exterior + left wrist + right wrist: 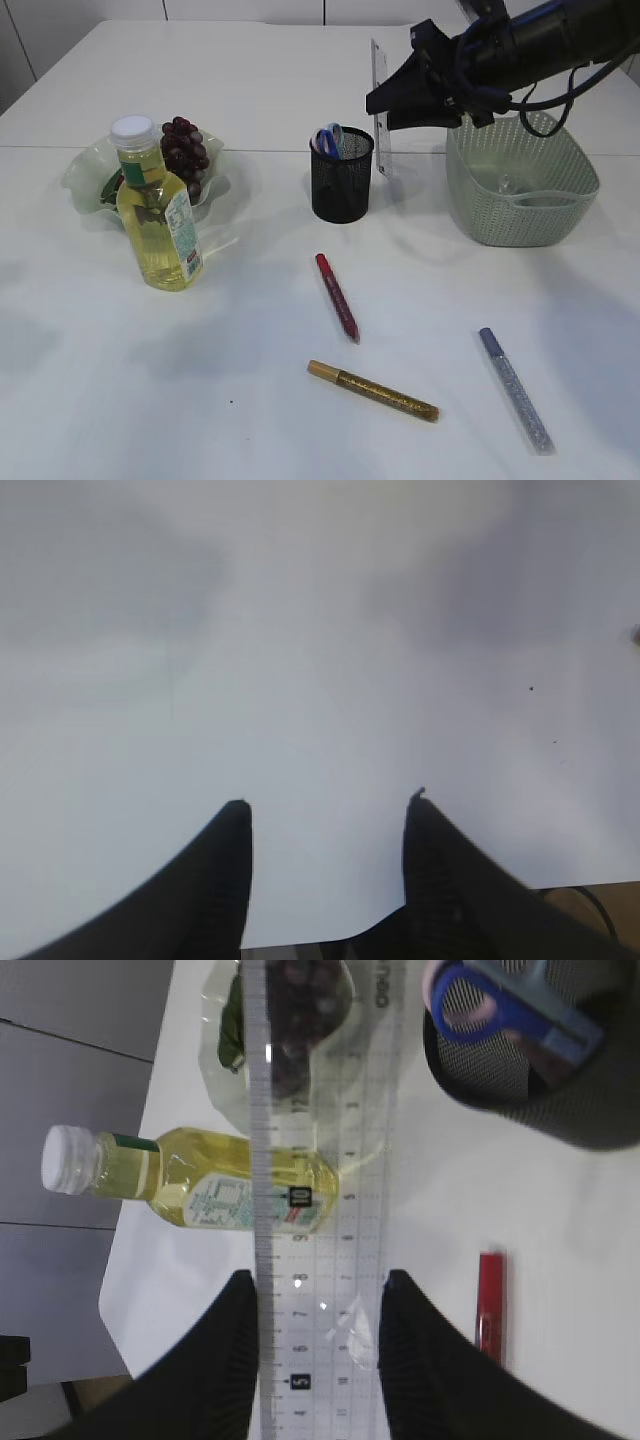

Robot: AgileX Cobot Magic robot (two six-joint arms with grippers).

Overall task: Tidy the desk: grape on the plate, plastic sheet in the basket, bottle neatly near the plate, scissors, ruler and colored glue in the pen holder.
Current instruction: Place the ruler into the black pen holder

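Your right gripper (315,1290) clamped on the clear ruler (380,105), held upright just beside the black mesh pen holder (341,185) (scissors (328,140) already inside), three glue pens lying on the table (250,400), left gripper (325,815) half open, empty.

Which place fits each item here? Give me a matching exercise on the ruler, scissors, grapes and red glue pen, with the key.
Column one:
1. clear ruler
2. blue-handled scissors
3. grapes
4. red glue pen

Column two:
A. lying loose on the table
B. on the plate
C. standing in the black mesh pen holder
D. held between the fingers of the right gripper

Pairs: 1-D, 2-C, 3-B, 4-A
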